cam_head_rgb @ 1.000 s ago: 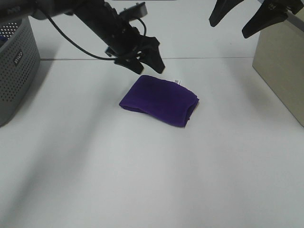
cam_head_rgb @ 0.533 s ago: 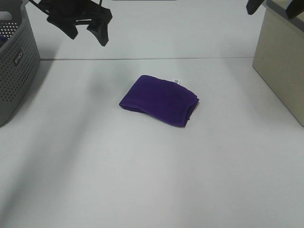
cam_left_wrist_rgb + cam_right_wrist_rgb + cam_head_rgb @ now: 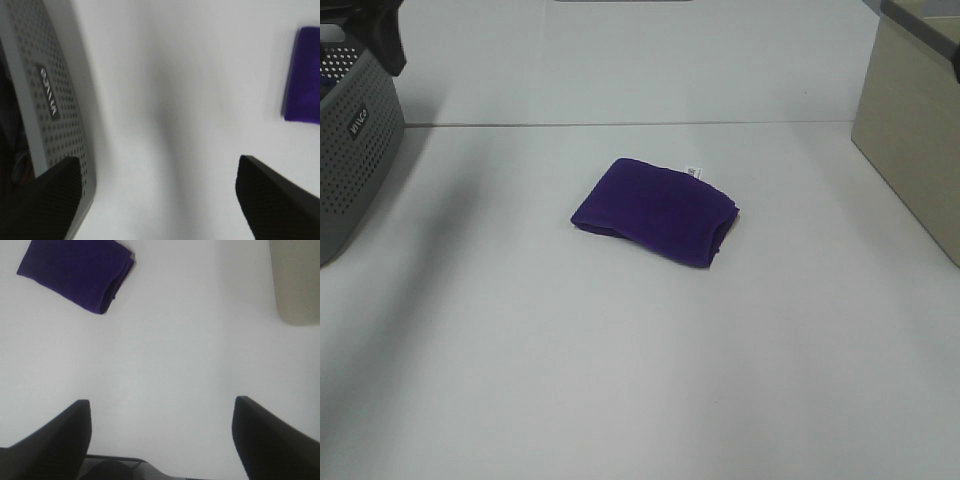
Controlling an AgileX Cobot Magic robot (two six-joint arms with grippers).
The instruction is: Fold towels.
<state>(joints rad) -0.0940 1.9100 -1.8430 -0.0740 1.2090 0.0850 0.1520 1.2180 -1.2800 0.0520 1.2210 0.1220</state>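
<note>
The deep purple towel [image 3: 656,211] lies folded into a small rectangle in the middle of the white table, its white tag [image 3: 694,171] at the far edge. It also shows in the left wrist view [image 3: 303,75] and the right wrist view [image 3: 76,273]. My left gripper [image 3: 157,165] is open and empty, high above the table beside the basket; only a dark part of it shows in the exterior view [image 3: 382,40]. My right gripper [image 3: 162,407] is open and empty, well above the table and apart from the towel.
A grey perforated basket [image 3: 350,150] stands at the left edge, also seen in the left wrist view [image 3: 45,95]. A beige box [image 3: 910,140] stands at the right edge, also in the right wrist view [image 3: 297,280]. A seam crosses the table behind the towel.
Both arms have drawn back from above the towel: the left one to the far left over the basket, the right one out past the top right. The towel has not moved.
</note>
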